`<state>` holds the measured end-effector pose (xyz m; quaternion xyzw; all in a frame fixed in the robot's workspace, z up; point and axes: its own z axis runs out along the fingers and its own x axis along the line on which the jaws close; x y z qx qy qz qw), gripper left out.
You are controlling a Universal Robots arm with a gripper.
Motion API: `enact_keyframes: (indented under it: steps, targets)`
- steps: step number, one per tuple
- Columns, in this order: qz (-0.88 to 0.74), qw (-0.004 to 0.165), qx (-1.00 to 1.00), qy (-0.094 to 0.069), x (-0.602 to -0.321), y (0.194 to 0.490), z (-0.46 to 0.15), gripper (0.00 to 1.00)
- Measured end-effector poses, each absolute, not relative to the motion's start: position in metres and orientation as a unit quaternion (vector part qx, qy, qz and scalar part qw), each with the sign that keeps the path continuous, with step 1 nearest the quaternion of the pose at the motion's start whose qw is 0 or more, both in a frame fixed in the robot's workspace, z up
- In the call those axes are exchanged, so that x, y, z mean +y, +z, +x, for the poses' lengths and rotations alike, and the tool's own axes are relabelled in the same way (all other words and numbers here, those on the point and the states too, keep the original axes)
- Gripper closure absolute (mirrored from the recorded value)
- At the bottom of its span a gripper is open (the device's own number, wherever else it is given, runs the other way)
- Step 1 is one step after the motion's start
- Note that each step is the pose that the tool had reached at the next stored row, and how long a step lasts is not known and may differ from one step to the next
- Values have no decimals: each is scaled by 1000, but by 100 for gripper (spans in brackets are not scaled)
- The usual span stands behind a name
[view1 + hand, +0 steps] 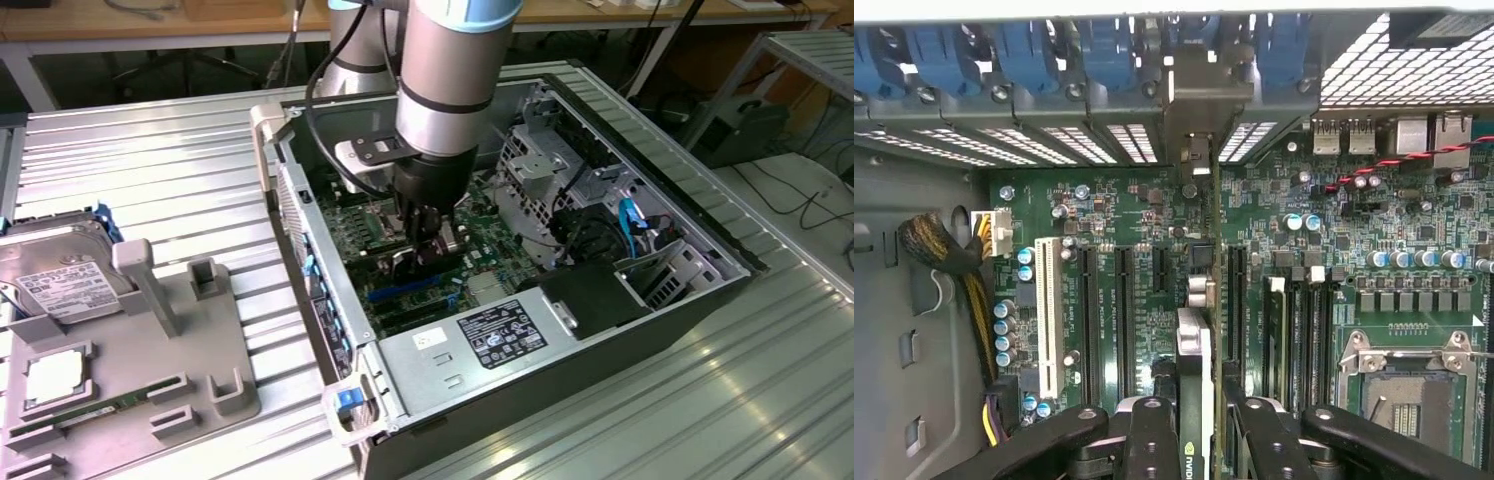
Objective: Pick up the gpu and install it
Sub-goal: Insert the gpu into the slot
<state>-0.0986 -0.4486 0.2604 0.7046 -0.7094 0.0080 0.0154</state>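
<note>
The gpu [1194, 345] stands edge-on over the green motherboard [1124, 210], in line with a black expansion slot. Its silver end bracket [1196, 105] reaches the rear slot openings of the case. My gripper [1199, 415] is shut on the card, with black fingers [1152, 435] pressing it from both sides. In the exterior view the gripper [427, 250] reaches down into the open computer case [694, 250], and the card [404, 266] shows as a dark shape just under it. Whether the card sits fully in the slot I cannot tell.
Inside the case are a power supply [494, 335], drive cage [541, 160], CPU socket [1404, 390], white slot [1047, 315] and a yellow-black cable bundle [944, 250]. On the exterior view's left, a grey fixture [147, 340] holds a hard drive [60, 270] and memory stick [94, 410].
</note>
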Motion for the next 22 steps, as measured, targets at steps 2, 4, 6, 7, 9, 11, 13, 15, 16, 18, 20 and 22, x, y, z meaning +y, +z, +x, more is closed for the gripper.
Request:
enact_keyframes:
  steps: [2,4,6,7,9,11,13,15,16,18,20,22]
  targets:
    - [705,15,-709,8,-449,260,-99,73]
    - [705,15,-709,8,-449,260,-99,73]
    - [705,15,-709,8,-449,260,-99,73]
    - [705,15,-709,8,-449,260,-99,73]
    - [705,15,-709,8,-449,260,-99,73]
    - [705,15,-709,8,-449,259,-99,73]
    - [705,15,-709,8,-449,257,-99,73]
    - [705,15,-709,8,-449,256,-99,73]
    - [705,15,-709,8,-449,256,-99,73]
    - [705,15,-709,8,-449,255,-99,73]
    - [705,15,-709,8,-449,254,-99,73]
    - [705,15,-709,8,-449,253,-99,73]
